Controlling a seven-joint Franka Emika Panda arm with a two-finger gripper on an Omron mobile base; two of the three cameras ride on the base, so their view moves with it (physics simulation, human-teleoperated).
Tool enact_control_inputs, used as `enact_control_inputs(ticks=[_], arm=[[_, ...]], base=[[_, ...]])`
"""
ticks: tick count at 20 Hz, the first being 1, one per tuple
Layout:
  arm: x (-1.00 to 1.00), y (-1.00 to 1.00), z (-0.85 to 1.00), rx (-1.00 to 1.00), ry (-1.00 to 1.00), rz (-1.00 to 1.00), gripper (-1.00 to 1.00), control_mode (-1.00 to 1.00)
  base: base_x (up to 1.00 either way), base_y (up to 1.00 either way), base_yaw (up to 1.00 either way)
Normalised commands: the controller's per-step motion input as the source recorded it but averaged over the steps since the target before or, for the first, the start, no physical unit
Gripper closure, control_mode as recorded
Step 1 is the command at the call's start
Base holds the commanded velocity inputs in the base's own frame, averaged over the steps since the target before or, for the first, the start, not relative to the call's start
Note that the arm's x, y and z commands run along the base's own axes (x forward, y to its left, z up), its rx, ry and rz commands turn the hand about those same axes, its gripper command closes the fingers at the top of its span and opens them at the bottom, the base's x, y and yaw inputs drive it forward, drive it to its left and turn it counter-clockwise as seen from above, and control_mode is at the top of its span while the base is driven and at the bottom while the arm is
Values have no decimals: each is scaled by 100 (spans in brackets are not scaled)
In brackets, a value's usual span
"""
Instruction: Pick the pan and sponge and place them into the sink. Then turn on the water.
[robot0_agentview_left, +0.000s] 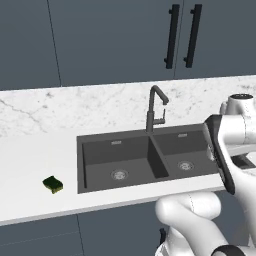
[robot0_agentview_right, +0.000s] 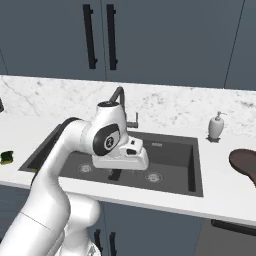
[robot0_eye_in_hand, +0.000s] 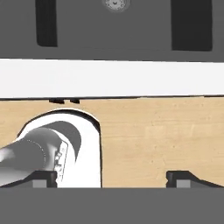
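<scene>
Left base view: the sink (robot0_agentview_left: 100, 145) sits dark grey in the white counter (robot0_agentview_left: 30, 160), two basins with a centre divider and a round drain in each. The faucet (robot0_agentview_left: 156, 107) stands upright behind the divider, spout arched toward the right basin. The sponge (robot0_agentview_left: 53, 184), green over yellow, lies on the counter well to the left of the sink, near the front edge. The arm's white links cover the right end of the sink in this view.

Right base view: the same sink (robot0_agentview_right: 175, 170) seen from the other side, with the arm's wrist hanging over the left basin and hiding most of the faucet (robot0_agentview_right: 119, 93). The sponge (robot0_agentview_right: 6, 157) shows at the far left edge. This view adds two things: the pan (robot0_agentview_right: 245, 164), dark brown, on the counter right of the sink and cut by the frame edge, and a white soap dispenser (robot0_agentview_right: 216, 127) at the back, between sink and pan.

Hand view: the gripper (robot0_eye_in_hand: 111, 179) has its two dark fingertips (robot0_eye_in_hand: 181, 178) standing far apart, spread wide, nothing between them. Beyond them, a light wood floor (robot0_eye_in_hand: 153, 131), the white counter front and a basin with its drain (robot0_eye_in_hand: 115, 3) at the top.
</scene>
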Motion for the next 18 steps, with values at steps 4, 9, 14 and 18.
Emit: enact_control_inputs(ticks=[4, 9, 14, 18], arm=[[0, -100, -40, 0, 3, 0, -100, -100], [0, -100, -33, 0, 1, 0, -100, -100], [3, -100, -9, 0, 0, 0, -100, -100], [13, -100, -4, 0, 0, 0, -100, -100]], base=[[0, 0, 0], [0, 0, 0], [0, 0, 0], [0, 0, 0]])
